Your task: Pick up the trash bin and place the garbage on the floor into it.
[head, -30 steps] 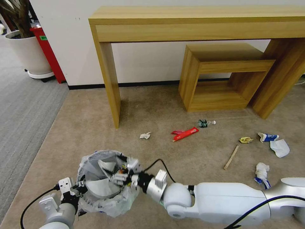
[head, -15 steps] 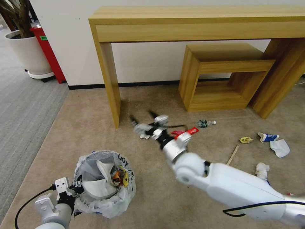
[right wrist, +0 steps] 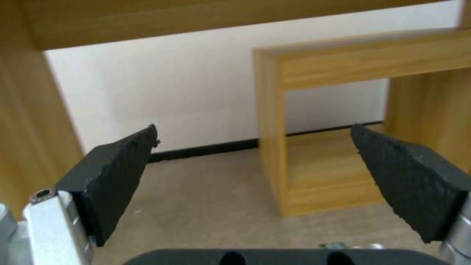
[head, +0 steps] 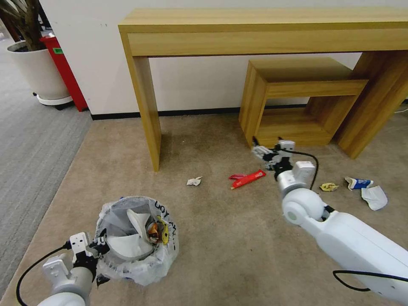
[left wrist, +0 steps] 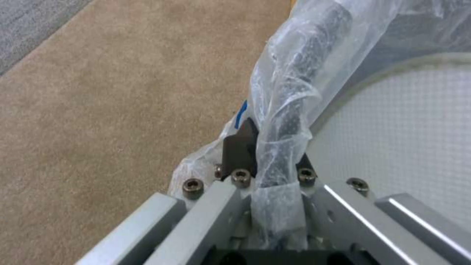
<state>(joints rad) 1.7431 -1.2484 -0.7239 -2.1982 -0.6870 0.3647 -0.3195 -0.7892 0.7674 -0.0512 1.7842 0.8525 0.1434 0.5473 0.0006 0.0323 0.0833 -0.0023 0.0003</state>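
The trash bin, lined with a crinkly whitish bag, is at the lower left with a white slipper and coloured wrappers inside. My left gripper is shut on its bag-wrapped rim. My right gripper is open and empty, low over the beige carpet in front of the small wooden stool. A sliver of the green-labelled bottle shows just below its black pads. More garbage lies on the floor: a white tissue, a red wrapper, a yellow wrapper, a blue-white wrapper and a white slipper.
A long wooden console table stands against the wall, its leg left of the litter. A small wooden stool sits under it. A plant pot and a red box stand on grey carpet at the far left.
My right arm has pulled out of the bin and swung forward and to the right, ending open near the stool. The bin, still held by my left gripper, sits slightly higher in view.
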